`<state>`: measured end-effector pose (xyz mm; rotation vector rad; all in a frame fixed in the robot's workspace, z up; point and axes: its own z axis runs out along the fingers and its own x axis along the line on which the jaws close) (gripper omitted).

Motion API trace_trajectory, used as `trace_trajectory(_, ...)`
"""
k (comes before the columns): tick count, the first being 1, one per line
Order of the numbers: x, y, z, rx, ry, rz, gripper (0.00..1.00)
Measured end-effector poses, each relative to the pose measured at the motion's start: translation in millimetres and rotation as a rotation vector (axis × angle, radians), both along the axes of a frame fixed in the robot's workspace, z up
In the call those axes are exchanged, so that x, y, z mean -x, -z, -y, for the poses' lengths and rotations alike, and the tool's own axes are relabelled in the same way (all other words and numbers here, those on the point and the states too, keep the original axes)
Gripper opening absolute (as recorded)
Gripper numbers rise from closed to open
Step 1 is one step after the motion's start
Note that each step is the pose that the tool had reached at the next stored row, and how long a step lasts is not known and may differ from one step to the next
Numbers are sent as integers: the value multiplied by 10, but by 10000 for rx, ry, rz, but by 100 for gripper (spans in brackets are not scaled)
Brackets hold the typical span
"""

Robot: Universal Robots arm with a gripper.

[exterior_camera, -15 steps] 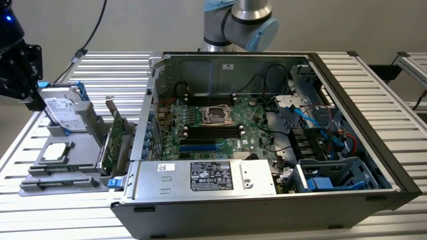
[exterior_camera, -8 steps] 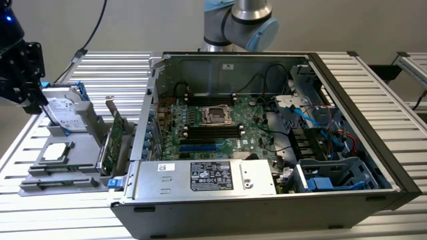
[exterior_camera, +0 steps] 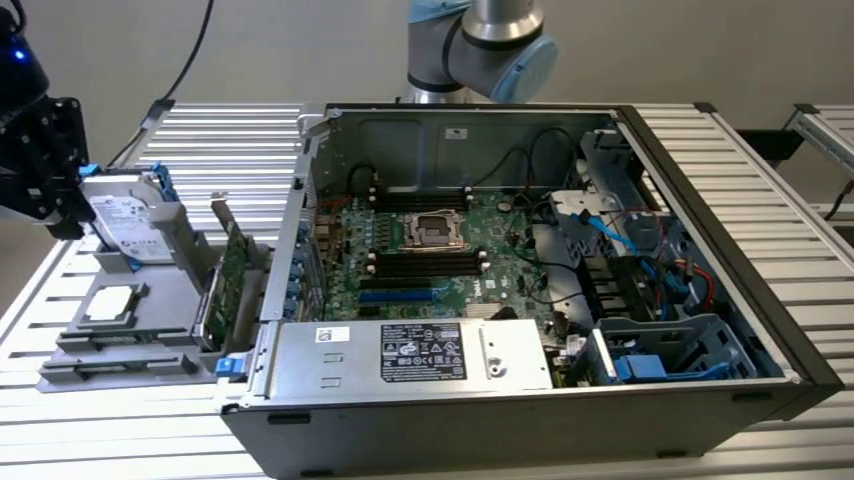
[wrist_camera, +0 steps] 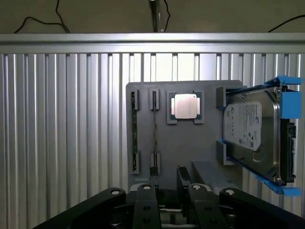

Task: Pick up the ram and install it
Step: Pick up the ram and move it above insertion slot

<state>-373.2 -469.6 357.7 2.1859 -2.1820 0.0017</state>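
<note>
Gripper [wrist_camera: 172,191] sits closest in the wrist view. Its two black fingers [wrist_camera: 146,202] are apart with nothing clamped between them. Past them is the gray parts tray [wrist_camera: 164,148] on the ribbed metal table [wrist_camera: 62,133]. The ram [wrist_camera: 135,131] stands on edge in the tray's outermost slot, a thin green strip, not touched by the fingers. The CPU [wrist_camera: 185,106] is in the mid-tray pocket. The hard drive [wrist_camera: 250,136] with blue rails is at the tray's opposite side from the ram. In the exterior view, the open PC case [exterior_camera: 507,430] is on the exterior view's right of the tray, with the motherboard [exterior_camera: 427,250] exposed. A green expansion card [exterior_camera: 230,275] stands in the tray, at its side nearest the case.
</note>
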Motion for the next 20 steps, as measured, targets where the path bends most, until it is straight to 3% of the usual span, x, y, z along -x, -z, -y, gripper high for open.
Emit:
trace_trajectory(12, 78, 219, 86, -29, -368, -9, 30)
trace_trajectory(20, 133, 364, 246, -49, -383, -3, 30)
